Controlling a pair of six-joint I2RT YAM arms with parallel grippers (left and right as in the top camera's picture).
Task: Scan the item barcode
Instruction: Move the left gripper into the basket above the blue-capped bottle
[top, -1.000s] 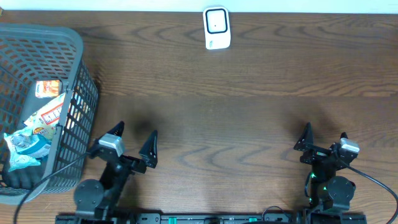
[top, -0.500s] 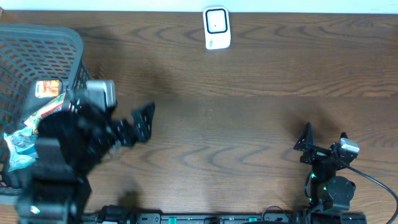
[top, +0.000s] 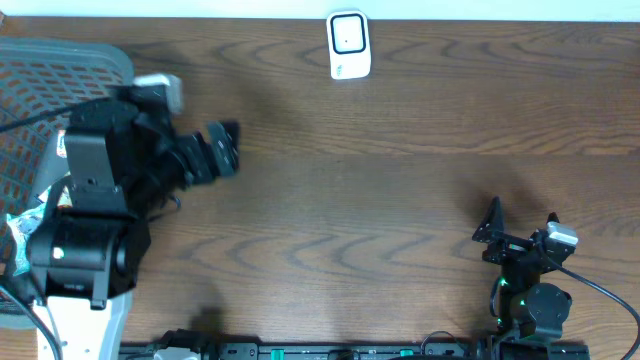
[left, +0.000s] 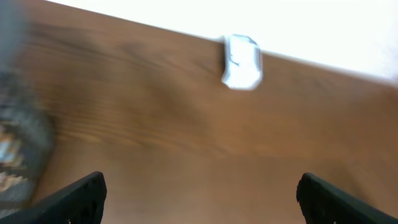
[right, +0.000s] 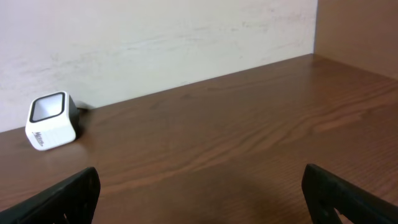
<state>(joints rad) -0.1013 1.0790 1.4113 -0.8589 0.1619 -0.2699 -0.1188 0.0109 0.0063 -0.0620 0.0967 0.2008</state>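
Woodgrain in a dark brown runs the whole bench (top: 400, 200) seen from overhead, with a pale strip of wall along its far edge. The left gripper (top: 218, 150) hangs raised on its black arm, its fingers spread wide with nothing between them. Just behind it on its left is a grey mesh basket (top: 60, 70), and the arm hides most of what lies inside. A few crumpled packets (top: 18, 240) peek out from under the arm, pale blue and white; no barcode can be made out on them. Well ahead of this gripper and off to its right, a small white scanner (top: 349, 45) with a dark window sits at the far edge. The right gripper (top: 521, 225) sits low near the front edge, also wide and empty, the scanner far ahead on its left.

From the left wrist the picture is smeared. Both black fingers (left: 81, 196) stand far apart over bare wood, the scanner (left: 242, 61) ahead by the white wall, the basket (left: 18, 143) a grey blur at the left.

From the right wrist the fingers (right: 62, 199) are spread wide, the scanner (right: 52, 121) ahead on the left against a cream wall.
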